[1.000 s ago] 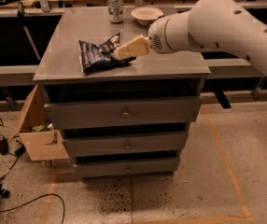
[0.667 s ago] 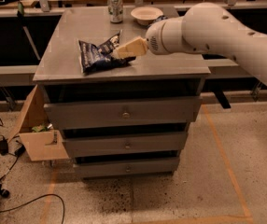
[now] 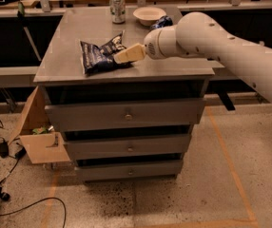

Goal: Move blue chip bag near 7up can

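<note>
Mid-frame on the grey cabinet top (image 3: pixel 69 42), the gripper (image 3: pixel 122 57) touches the blue chip bag (image 3: pixel 97 57) at its right edge, clamped or not I cannot tell, while the 7up can (image 3: pixel 118 7) stands upper centre.

The pincer (image 3: pixel 120 57) covers the blue chip bag (image 3: pixel 96 59)'s right edge.
</note>
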`<state>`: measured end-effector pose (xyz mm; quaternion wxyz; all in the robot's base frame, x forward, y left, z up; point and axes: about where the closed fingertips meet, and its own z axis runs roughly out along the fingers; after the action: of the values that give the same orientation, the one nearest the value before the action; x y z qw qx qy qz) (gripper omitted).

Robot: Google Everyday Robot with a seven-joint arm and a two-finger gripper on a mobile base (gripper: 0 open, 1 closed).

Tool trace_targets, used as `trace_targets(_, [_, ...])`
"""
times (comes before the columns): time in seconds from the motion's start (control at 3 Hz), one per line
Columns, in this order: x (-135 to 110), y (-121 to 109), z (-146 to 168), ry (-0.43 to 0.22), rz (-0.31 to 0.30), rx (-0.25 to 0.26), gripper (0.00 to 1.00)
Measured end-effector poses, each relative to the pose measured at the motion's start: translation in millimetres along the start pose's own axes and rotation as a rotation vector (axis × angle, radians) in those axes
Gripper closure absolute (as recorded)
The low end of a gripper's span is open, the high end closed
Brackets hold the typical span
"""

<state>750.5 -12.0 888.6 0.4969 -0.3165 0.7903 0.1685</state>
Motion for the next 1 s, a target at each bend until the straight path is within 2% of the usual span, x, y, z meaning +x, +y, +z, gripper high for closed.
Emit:
trace_targets(0.33, [3,-1,29,0.003,-0.006,-0.039,0.18])
trace_targets(0.67, [8,-1,49,0.0,-0.006,-0.081,0.41])
trace_targets(1.0, [12,-4,58,-0.006,-0.007,-0.099,0.72])
